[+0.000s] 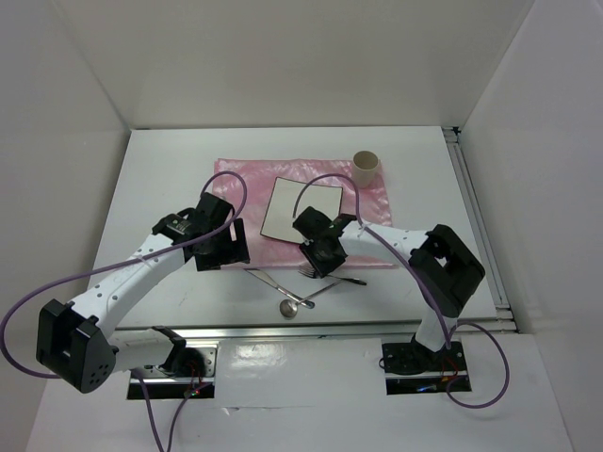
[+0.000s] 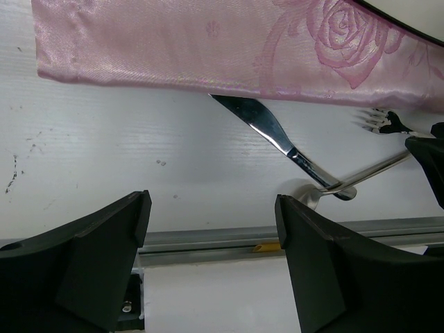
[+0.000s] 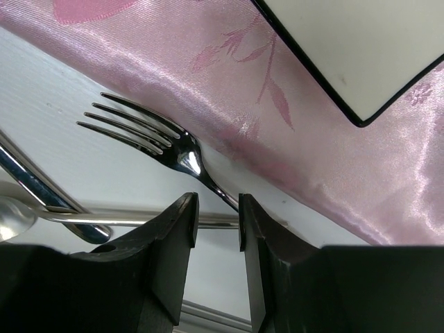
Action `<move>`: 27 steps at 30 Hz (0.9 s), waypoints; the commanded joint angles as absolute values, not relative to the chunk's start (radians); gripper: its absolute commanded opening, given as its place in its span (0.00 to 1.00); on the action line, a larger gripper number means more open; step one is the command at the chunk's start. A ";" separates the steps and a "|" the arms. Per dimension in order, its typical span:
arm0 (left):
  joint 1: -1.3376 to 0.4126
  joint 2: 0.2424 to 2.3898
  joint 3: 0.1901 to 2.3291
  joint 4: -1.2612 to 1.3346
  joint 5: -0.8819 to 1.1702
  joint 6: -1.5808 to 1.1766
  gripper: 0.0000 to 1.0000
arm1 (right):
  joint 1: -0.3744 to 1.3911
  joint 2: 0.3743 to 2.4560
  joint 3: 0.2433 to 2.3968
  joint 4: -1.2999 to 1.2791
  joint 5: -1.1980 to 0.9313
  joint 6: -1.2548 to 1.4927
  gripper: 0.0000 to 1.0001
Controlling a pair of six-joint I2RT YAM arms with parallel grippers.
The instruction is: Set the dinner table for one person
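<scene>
The white tabletop [image 1: 170,169] fills the space ahead of both arms. A pink cloth [image 1: 245,179] lies at its middle, carrying a square plate [image 1: 301,209] and a cup [image 1: 366,165]. The cutlery lies bunched on bare tabletop just in front of the cloth's near edge. The step in hand looks like taking the fork [image 3: 184,156]. The right jaws sit low and narrow, one on each side of its handle just behind the neck, with the tines pointing away along the cloth's edge. They do not yet pinch the metal. To do it well, close squarely across the handle so the fork does not twist, and confirm the grip before rising. The spoon [image 1: 288,307] has its handle running just beside the jaws, crossing the knife [image 2: 260,121], so either could be nudged or dragged along. Lift straight up until the tines are clear of the cloth's edge, since catching the shiny fabric would pull the plate askew. Then carry the fork to the cloth beside the plate and lay it flat, parallel to the plate's edge. The left jaws hang wide, holding nothing, above the tabletop near the knife. They are well placed for that piece, but should wait so the arms do not crowd each other.
</scene>
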State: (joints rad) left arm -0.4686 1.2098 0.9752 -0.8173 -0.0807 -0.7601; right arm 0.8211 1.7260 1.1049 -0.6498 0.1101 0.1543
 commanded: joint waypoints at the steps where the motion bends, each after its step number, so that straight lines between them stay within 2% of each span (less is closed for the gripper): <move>1: -0.474 1.216 0.989 -0.804 -0.091 -0.747 0.90 | 0.831 1.709 1.121 -0.638 0.138 0.133 0.41; 12: -0.474 1.207 0.980 -0.804 -0.100 -0.747 0.90 | 0.831 1.741 1.045 -0.598 0.101 0.095 0.42; 18: -0.474 1.207 0.971 -0.804 -0.100 -0.747 0.90 | 0.831 1.761 1.025 -0.563 0.092 0.086 0.38; 23: -0.474 1.207 0.971 -0.804 -0.100 -0.747 0.90 | 0.831 1.792 1.034 -0.532 0.083 0.074 0.30; 27: -0.474 1.207 0.971 -0.804 -0.109 -0.747 0.90 | 0.831 1.793 1.045 -0.522 0.072 0.035 0.18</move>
State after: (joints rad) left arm -0.4686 1.2098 0.9752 -0.8143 -0.0925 -0.7597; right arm 0.8227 1.7500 1.0504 -0.6006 0.0704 0.0677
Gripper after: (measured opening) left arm 0.903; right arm 0.210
